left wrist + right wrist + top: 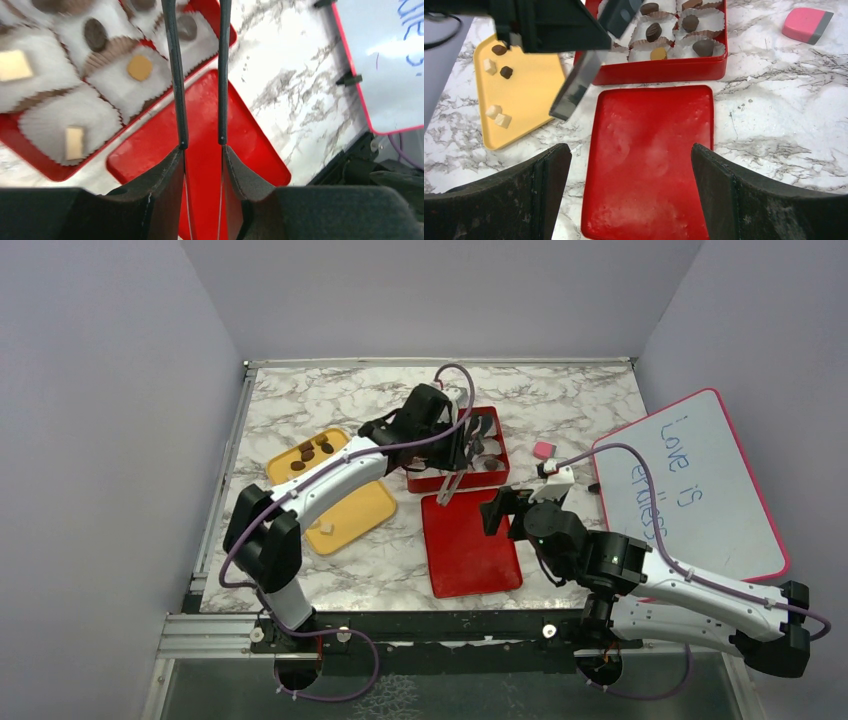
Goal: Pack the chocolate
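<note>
— Red box (pixel 659 74): how much of it shows?
— Only part. From the right wrist, the left gripper (pixel 202 155) blocks the box's left half. 5 dark pieces and 1 tan round of chocolate (pixel 653 31) sit in white paper cups (pixel 65 125), ahead of the right gripper (pixel 628 150).
— And the left gripper's grip?
— Clamped on grey tweezers (pixel 174 75), both prongs running out between its fingers. Their tips run off the top edge of its own view, so I cannot tell whether a piece sits between them.
— The right one?
— Spread wide, holding nothing. It hovers above the red lid (pixel 654 160), which lies flat directly below it, with a thin strip of marble table (pixel 774 115) between lid and box.
— More chocolate?
— On the yellow tray (pixel 529 85), ahead and left of the right gripper: several dark pieces and 3 pale cubes show, and the tray's middle is hidden behind the left arm (pixel 320 485).
— Room to move?
— Bare marble lies to the right gripper's right, up to the pink eraser (pixel 806 24) ahead-right. The whiteboard (pixel 690 490) lies beyond, partly covered by the right arm (pixel 700 590).
</note>
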Robot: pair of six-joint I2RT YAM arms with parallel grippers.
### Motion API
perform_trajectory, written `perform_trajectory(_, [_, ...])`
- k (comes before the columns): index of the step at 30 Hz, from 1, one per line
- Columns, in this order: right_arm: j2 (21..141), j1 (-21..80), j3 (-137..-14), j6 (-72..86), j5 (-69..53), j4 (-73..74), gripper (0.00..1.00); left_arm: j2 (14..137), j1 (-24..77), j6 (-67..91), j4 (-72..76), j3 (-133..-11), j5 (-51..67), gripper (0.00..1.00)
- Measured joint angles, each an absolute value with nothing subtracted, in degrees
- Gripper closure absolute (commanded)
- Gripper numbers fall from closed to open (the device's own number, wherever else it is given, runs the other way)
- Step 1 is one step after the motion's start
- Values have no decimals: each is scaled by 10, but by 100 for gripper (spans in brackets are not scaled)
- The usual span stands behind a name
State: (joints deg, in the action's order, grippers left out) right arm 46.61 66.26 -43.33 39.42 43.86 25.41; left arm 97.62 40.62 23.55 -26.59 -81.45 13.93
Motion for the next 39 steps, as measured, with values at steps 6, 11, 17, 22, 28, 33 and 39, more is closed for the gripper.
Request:
perform_trajectory(6, [466,663,-430,397,425,249,5,938,389,230,-286,-843,69,68])
perform_trajectory(11, [474,663,-427,397,411,249,5,933,314,223,-300,-849,26,68])
perform_trajectory(17, [481,663,-426,405,401,249,5,944,227,215,-312,-857,-18,68])
perform_trajectory(22, [482,663,-422,409,390,249,5,1004,187,211,-315,-906,-36,69])
perform_trajectory(28, [489,663,-416,416,377,248,5,1123,159,212,-312,-1003,-58,69])
perform_trajectory(33, [490,663,-416,418,371,251,5,1202,157,214,-308,-1049,-90,69])
perform_trajectory(39, [466,663,-416,419,369,257,5,1283,157,218,-303,-1099,-100,68])
